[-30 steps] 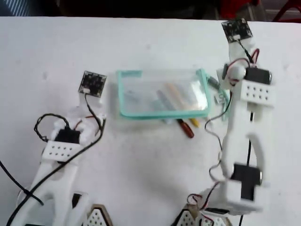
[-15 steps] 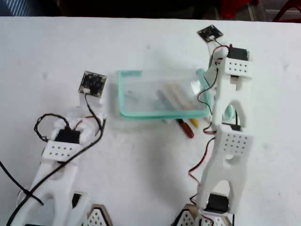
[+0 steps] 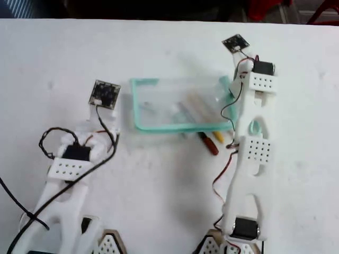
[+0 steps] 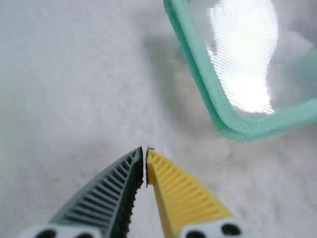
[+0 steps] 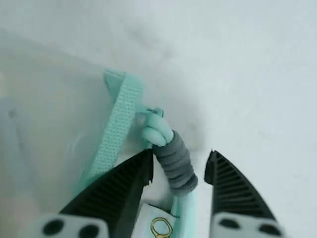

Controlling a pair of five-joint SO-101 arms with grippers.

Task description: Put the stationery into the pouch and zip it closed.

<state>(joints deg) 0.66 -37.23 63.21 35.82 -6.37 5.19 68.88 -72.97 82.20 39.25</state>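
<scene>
The pouch (image 3: 180,106) is showing glossy clear plastic edged in woven cloth tape; its zip pull (image 5: 174,162) is looking ribbed, perhaps rubber.

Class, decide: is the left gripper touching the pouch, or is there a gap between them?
Apart. The left wrist view shows bare table between the shut left gripper and the pouch, at its green edge.

White tabletop (image 3: 159,180), faintly mottled. Lying flat on it: a clear plastic pouch with mint-green edging (image 3: 159,111). A red pen (image 3: 208,145) and a short yellow stick (image 3: 218,137) lie at its near edge.
</scene>
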